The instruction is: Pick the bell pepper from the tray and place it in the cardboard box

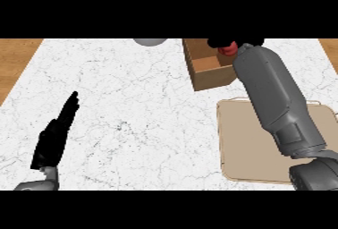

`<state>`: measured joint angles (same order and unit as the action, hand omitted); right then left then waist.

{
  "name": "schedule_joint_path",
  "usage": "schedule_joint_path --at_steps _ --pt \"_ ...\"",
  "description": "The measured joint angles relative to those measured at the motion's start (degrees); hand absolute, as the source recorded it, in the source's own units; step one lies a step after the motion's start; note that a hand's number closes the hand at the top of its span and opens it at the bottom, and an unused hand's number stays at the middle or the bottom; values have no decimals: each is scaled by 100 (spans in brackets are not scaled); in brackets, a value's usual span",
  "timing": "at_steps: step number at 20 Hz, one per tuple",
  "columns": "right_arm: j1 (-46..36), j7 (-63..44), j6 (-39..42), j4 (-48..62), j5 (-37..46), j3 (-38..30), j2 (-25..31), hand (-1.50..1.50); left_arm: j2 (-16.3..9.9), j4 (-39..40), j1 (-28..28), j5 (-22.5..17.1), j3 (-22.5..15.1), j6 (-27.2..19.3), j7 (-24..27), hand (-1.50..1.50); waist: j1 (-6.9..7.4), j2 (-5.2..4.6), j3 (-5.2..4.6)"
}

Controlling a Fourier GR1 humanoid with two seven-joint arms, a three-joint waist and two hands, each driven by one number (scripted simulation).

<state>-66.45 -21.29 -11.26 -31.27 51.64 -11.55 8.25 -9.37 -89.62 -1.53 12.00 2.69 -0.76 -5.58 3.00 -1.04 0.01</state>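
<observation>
We find our right hand (228, 44) stretched far up the counter, its grey forearm running from the lower right corner across the tray (247, 152) to the top edge of the view, where the black fingers curl round something red that we take to be the bell pepper (229, 49); only a small red patch shows between the fingers and the wrist, so we cannot tell which way the pepper's long axis lies. What matters for the coming move is where that patch sits against the cardboard box (210, 67): it hangs over the box's right-hand wall near its far corner, at the edge of the opening, not over the middle, and the open cavity lies to the left of the fingers and a little toward us. In our judgement the pepper should travel that way, inward over the brown floor, before the fingers let go (released where it is, it could catch the wall and tip outward). The tray below the forearm shows nothing on its visible surface. Our left hand (56, 134) rests with fingers straight at the lower left, well apart from both box and tray, so the right hand alone is placed to finish.
</observation>
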Motion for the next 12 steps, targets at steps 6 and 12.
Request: schedule_joint_path --at_steps 6,12 --pt "-128 357 -726 930 -123 -325 -118 -150 7 42 -116 56 -26 -3 -5 0 70 -48 3" --pt "-154 1005 -1473 1056 -593 -855 -136 -150 48 118 -102 67 -20 -30 73 0 73 -50 7"
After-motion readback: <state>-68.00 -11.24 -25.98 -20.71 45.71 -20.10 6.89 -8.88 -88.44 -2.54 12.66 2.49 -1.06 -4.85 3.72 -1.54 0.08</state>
